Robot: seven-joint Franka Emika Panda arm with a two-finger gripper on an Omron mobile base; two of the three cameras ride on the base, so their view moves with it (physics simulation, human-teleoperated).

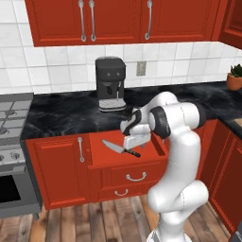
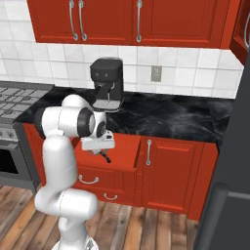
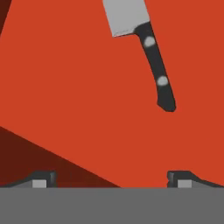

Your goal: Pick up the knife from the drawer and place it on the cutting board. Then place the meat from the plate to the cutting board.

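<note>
Open red drawer (image 1: 158,147) beneath a black marbled counter (image 1: 61,116), with the kitchen knife (image 1: 120,148) lying flat on the drawer floor. In the left base view the broad silver-grey blade points toward the left and the black handle toward the right, the knife set at a slant across the floor. In the hand view the knife (image 3: 142,48) runs from the upper edge downward, blade cut off at the top and the handle, with two pale rivets, ending near the middle right of the red floor. The gripper (image 1: 137,140) hangs over the drawer just beside the knife's handle end; its jaws stand wide apart and hold nothing. In the hand view the gripper (image 3: 111,179) has its two dark fingertips (image 3: 43,179) at the bottom, far from each other, with bare drawer floor between them and the knife handle above the right one, apart from it. In the right base view the gripper (image 2: 100,146) sits above the drawer (image 2: 124,151), and only the dark handle end of the knife (image 2: 104,157) shows below the hand. A black coffee machine (image 1: 110,82) stands on the counter behind the drawer. One closed lower drawer with a curved silver handle sits below, a stove (image 1: 12,118) to the left, and a potted plant (image 1: 235,77) at the far right of the counter
</note>
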